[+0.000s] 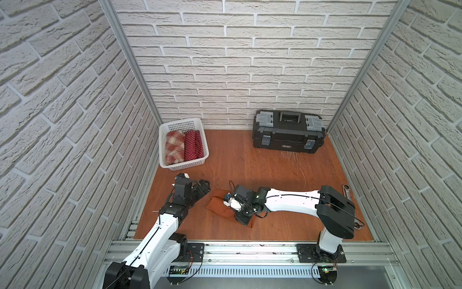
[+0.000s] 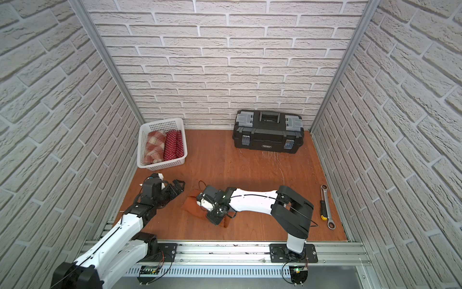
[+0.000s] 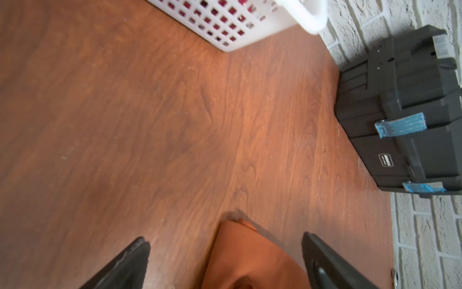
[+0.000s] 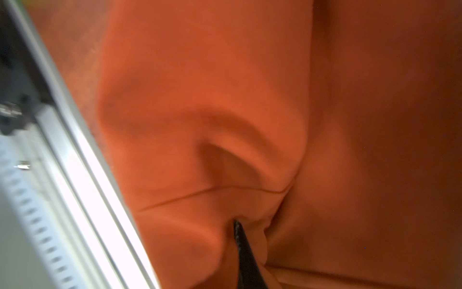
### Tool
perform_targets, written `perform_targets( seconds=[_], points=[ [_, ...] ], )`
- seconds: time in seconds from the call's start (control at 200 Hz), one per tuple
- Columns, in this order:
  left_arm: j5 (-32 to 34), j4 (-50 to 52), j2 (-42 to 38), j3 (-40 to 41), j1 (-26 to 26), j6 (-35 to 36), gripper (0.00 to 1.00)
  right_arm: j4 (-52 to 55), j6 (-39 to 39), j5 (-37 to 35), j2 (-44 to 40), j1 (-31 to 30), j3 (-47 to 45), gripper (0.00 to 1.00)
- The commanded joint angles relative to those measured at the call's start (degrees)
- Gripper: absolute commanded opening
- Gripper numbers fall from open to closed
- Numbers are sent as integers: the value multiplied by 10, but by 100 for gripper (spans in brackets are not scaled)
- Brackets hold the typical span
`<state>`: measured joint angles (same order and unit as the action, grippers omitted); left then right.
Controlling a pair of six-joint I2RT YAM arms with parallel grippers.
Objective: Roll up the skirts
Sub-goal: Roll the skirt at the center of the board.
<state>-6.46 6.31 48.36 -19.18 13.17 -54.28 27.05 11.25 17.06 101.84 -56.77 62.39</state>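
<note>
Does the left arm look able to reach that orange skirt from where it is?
Probably yes: the left end effector is open, and one end of the orange skirt shows between its fingers, nothing blocking. The right end effector is shut on the skirt farther along.

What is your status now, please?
Left jaws open by rust-orange skirt. Right jaws shut on it. Plaid skirt, dotted skirt rolled in basket. Nothing in the way.

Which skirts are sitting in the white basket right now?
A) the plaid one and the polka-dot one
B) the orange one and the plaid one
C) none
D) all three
A: the plaid skirt and the polka-dot skirt lie rolled side by side in the white basket, while the orange skirt is out on the wooden tabletop.
</note>
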Motion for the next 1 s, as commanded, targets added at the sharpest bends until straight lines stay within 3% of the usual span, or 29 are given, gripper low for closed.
perform_targets(
  seconds=[0.0, 0.155, 0.38, 0.625, 0.845, 0.995],
  points=[
    [9, -34, -3, 15, 28, -13, 98, -65, 29, 187, 27, 48, -34, 3],
    [32, -44, -6, 26, 67, -21, 98, -197, 98, 346, 47, 139, -79, 3],
    [38, -55, -28, 40, 78, -32, 98, -308, 166, 416, 99, 210, -106, 3],
    [56, -110, -11, 58, 133, -66, 99, -308, 203, 404, 171, 242, -84, 3],
    [154, -167, 11, 79, 250, -120, 98, -265, 199, 368, 196, 243, -52, 3],
    [214, -202, 67, 79, 301, -138, 99, -263, 215, 357, 211, 245, -43, 3]
  ],
)
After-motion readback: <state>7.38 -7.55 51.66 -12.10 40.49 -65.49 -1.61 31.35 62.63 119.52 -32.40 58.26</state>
